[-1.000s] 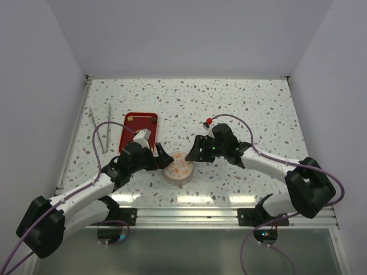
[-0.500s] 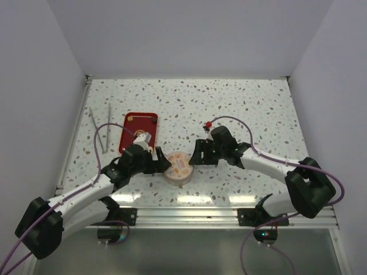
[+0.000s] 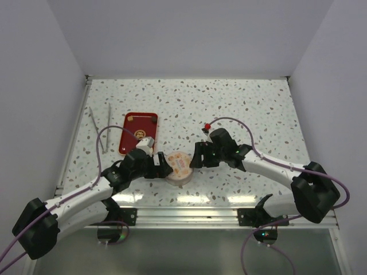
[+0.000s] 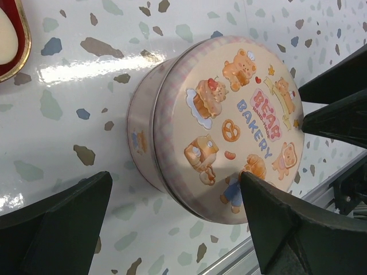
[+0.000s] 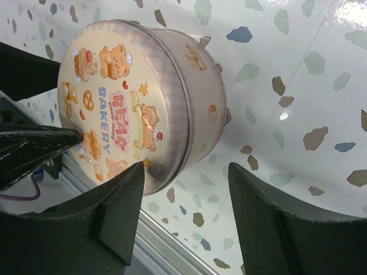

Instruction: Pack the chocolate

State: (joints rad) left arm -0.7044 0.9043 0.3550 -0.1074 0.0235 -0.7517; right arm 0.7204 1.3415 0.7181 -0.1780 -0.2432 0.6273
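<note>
Two tools flank a round tin (image 3: 179,167) that stands close to the near edge of the speckled surface (image 3: 241,109), just behind the metal rail (image 3: 189,213) at the front. The left tool (image 3: 164,167) sits at the tin's left side with its fingers spread wide. The tin lies ahead between them, and no pad touches it that I can see. The right tool (image 3: 195,156) faces the tin from the right, jaws apart as well, one finger low by the rim and the other off the wall; nothing is clamped.

The tin stands upright on its base with the lid on and facing up, so its axis runs straight up. Being round, it has no long side. The lid reads "BEAR BAKERY" among cartoon bears. With the lid on, I cannot tell whether any chocolate is inside.

A red tray (image 3: 139,127) lies just behind the left tool. The left wrist view catches a pale cream piece (image 4: 5,34) in it, too cropped to name. Two thin rods (image 3: 106,126) lie near the left wall. Most room to move is beyond the tin, toward the back wall; side walls close in left and right.
</note>
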